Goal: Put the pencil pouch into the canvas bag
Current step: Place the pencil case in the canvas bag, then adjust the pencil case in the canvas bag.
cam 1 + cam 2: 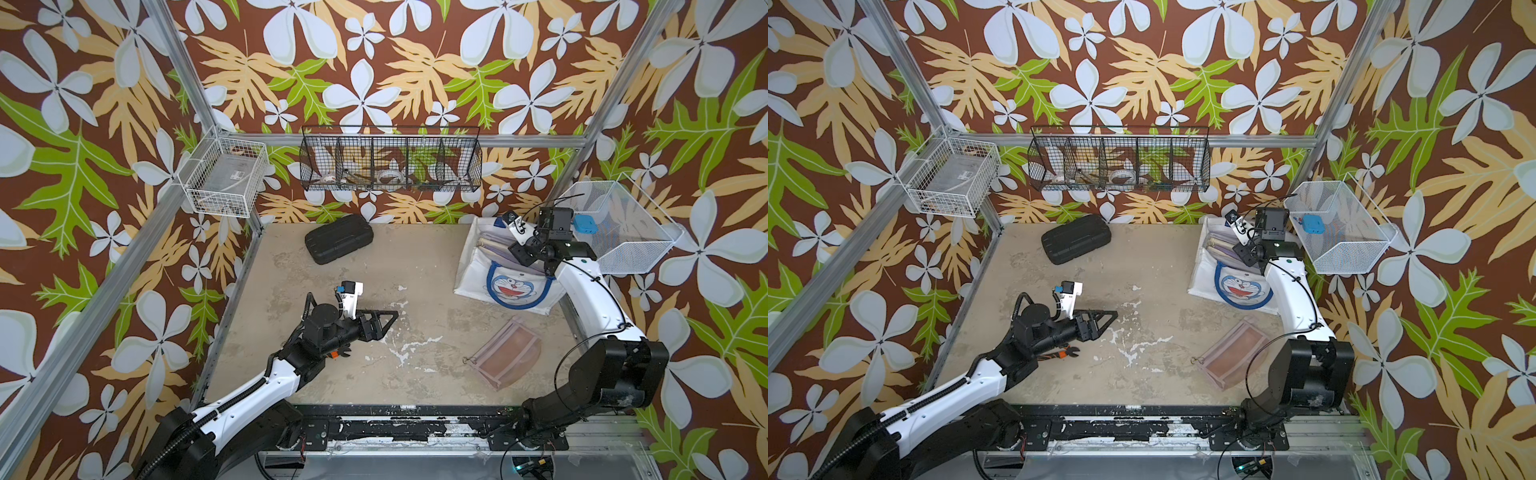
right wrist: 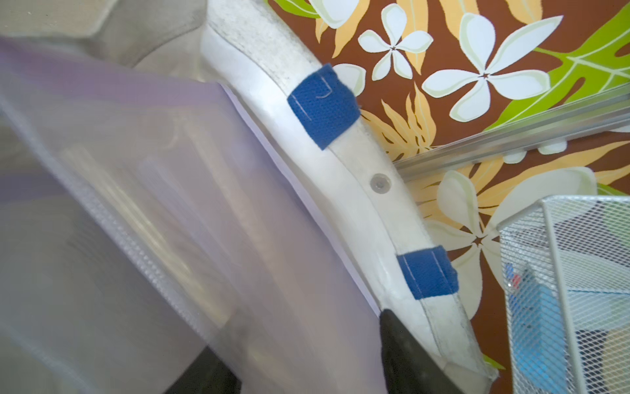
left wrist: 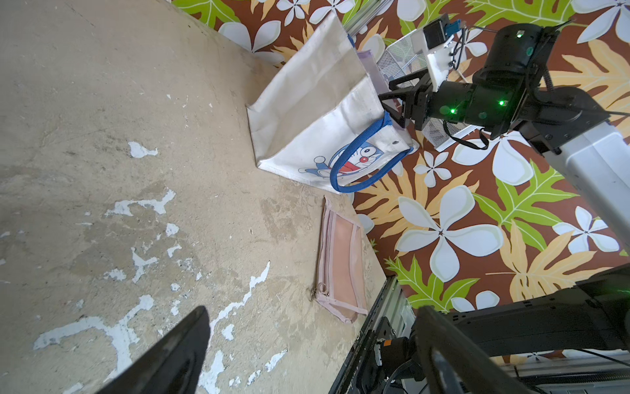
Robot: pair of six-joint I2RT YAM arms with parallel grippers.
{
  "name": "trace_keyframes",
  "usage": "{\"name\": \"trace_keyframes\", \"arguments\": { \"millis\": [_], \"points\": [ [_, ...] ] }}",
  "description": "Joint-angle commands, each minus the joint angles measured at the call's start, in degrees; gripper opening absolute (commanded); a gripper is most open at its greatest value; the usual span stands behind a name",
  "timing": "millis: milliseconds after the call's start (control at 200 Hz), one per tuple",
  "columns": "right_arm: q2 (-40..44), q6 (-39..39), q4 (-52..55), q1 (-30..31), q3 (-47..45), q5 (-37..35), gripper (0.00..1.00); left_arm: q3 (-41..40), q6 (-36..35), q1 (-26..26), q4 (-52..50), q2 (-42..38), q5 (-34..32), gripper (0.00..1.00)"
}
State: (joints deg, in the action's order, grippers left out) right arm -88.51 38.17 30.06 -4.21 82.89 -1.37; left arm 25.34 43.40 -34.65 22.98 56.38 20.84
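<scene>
Item: canvas bag (image 1: 478, 278), white, with blue handles and a cartoon cat face (image 1: 513, 286), standing upright at the far right corner of the desk (image 1: 415, 270), mouth open. Contents: lavender pencil pouch (image 2: 170, 204), translucent and set on edge inside the bag, its upper edge showing just above the rim in the left wrist view; other pale layers sit beside it, too unclear to identify. Right claw (image 1: 517, 251): positioned over the bag's mouth, jaws parted and gripping nothing; in the right wrist view the lavender pouch lies between and partly across the two black fingers (image 2: 409, 358), close to the bag's inner rim. Left claw (image 1: 390, 318): spread wide and empty, above bare desk left of centre, well apart from the bag. Pink pouch (image 1: 505, 353): flat on the desk near its right edge, on the near side of the bag and not touching it. Black hard case (image 1: 338, 239): at the far edge of the desk, left of the bag.
</scene>
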Motion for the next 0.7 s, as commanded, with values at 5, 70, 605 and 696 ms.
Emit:
{"name": "trace_keyframes", "arguments": {
  "millis": [5, 70, 605, 696],
  "points": [
    [1.3, -3.3, 0.9, 0.0, -0.9, 4.3, 0.61, 0.0, 0.4, 0.1, 2.1, 0.3, 0.4, 0.95],
    [2.9, -4.8, 1.4, 0.0, -1.2, 6.4, 0.55, -0.1, 0.3, 0.1, 2.1, 0.5, 0.4, 0.95],
    [0.4, -13.4, 2.3, -1.3, -0.4, 14.7, 0.34, 1.7, -0.5, 0.4, 1.6, 2.7, 1.9, 0.94],
    [-1.7, -13.4, 1.7, -1.8, -2.1, 14.8, 0.33, 2.9, -1.5, 0.4, 0.2, 3.1, 1.9, 0.94]
  ]
}}
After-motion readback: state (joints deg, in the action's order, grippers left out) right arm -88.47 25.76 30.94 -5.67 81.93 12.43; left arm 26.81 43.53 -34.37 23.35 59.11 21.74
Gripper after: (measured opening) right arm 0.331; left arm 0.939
